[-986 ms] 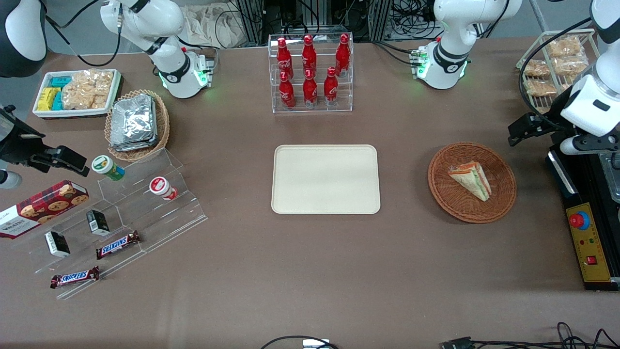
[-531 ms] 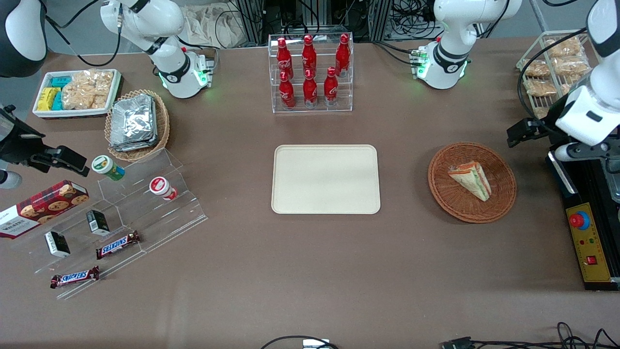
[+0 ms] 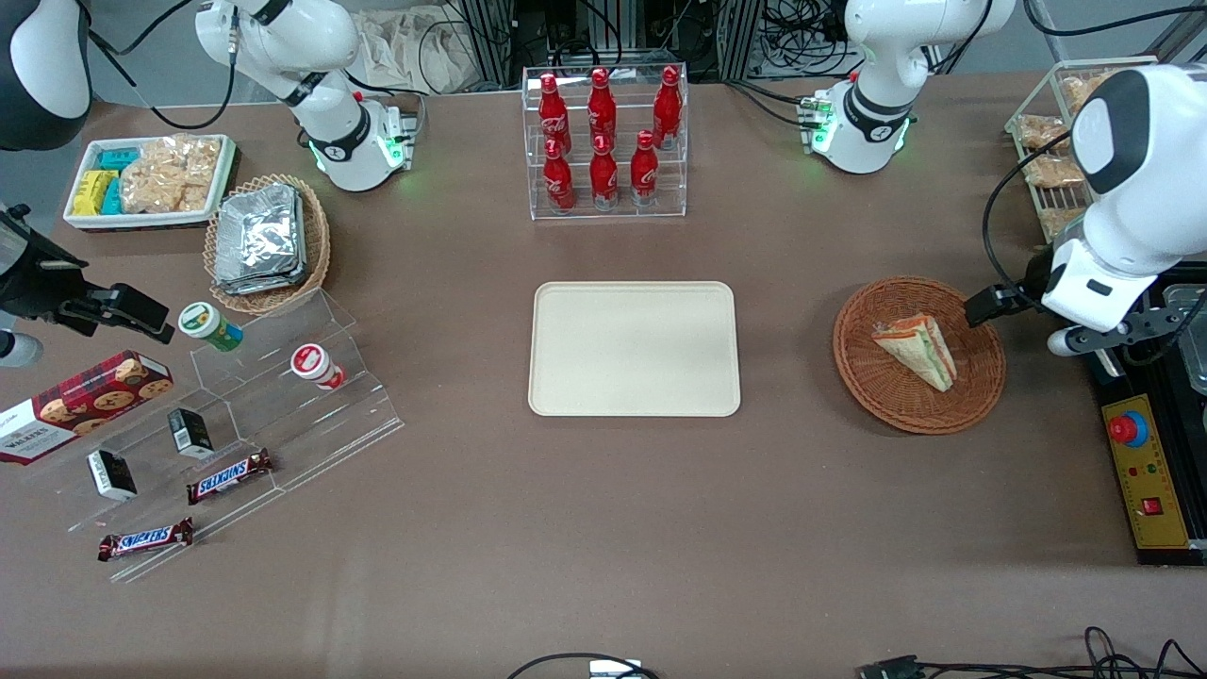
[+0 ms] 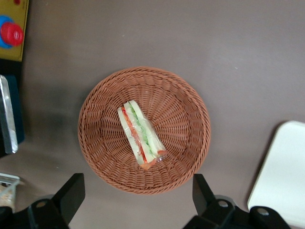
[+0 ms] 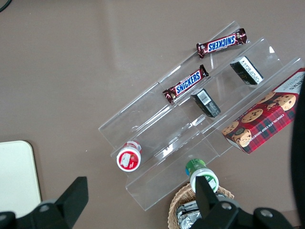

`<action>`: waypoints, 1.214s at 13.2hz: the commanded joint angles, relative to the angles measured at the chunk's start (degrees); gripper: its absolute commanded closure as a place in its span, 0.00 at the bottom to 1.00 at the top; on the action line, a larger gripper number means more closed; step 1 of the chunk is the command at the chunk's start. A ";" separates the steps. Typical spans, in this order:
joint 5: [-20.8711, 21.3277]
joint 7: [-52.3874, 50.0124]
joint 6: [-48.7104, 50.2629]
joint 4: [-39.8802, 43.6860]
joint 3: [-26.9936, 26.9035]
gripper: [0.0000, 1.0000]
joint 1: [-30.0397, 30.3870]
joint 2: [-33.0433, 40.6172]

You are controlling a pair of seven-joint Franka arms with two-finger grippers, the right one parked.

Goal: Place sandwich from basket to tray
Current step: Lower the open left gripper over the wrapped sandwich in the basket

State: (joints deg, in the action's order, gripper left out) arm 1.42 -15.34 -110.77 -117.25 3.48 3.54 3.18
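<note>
Gripper [image 4: 136,200] fingers are spread wide and nothing is held between them. In the wrist view the two fingers [image 4: 71,193] are seen at either side of the basket [image 4: 190,119], well above it, with the gap between them wider than the sandwich [image 4: 140,136]. In the front view the gripper [image 3: 981,306] is seen at the edge of the basket [image 3: 886,396] toward the working arm's end of the table, not over the sandwich [image 3: 917,352].

The sandwich is lying in the middle of the basket, on its side, with the red and green filling layers exposed along one long edge. It is not touched by anything. The tray [image 3: 634,348] is located on the table toward the parked arm's end from the basket, well apart from it, and nothing is carried on it.

The step in hand is judged to be the approach to the pick; neither the grasp nor the transfer is yet made.

For the next move, the gripper is to be centred over the wedge and lowered inside the basket rim. The fingers are best set across the two bread faces, so that the narrow dimension is spanned. Light closing force is advised, since soft bread is likely to be crushed. A straight lift clear of the rim is required before any travel toward the tray.
</note>
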 commanded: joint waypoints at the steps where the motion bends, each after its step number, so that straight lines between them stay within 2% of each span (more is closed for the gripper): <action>1: 0.95 -4.17 -5.93 -7.18 0.38 0.00 0.85 2.71; 7: 3.41 -13.92 -12.27 -13.79 0.65 0.00 1.56 2.27; 11: 3.77 -17.18 -21.22 -20.99 0.73 0.00 1.47 1.74; 16: 3.77 -22.45 -27.73 -23.81 0.73 0.00 1.38 -1.33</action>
State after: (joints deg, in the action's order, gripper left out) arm 4.30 -35.11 -135.32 -139.73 3.78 4.72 2.64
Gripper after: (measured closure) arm 0.000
